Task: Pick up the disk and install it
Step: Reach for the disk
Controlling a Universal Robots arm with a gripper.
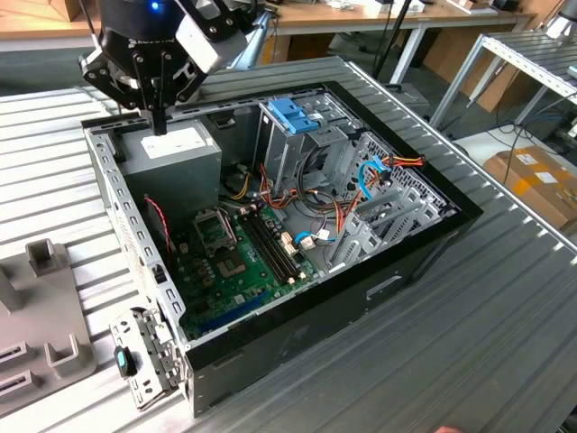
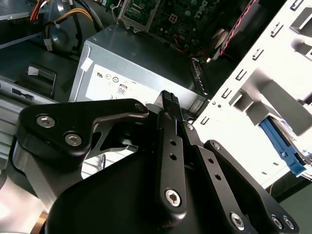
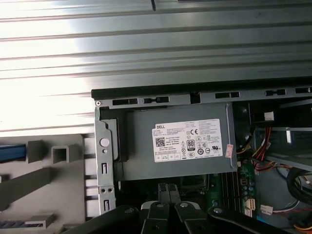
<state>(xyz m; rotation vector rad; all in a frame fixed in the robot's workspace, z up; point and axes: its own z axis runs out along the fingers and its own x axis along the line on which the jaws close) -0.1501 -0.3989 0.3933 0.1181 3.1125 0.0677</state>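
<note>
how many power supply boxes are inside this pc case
1. The grey power supply sits in a corner of the case, at the exterior view's left, by the gripper. Cables cover part of the interior, so another could be hidden.

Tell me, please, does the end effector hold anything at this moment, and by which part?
Nothing is held. The end effector has its fingers closed together with nothing between them, and it hangs close to the grey power supply.

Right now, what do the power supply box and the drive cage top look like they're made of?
The power supply box looks like sheet metal, matt grey: flat folded faces, crisp edges, a stuck-on white label. The drive cage top looks like moulded plastic, probably: uniform bright blue, with ribs and rounded tabs.
</note>
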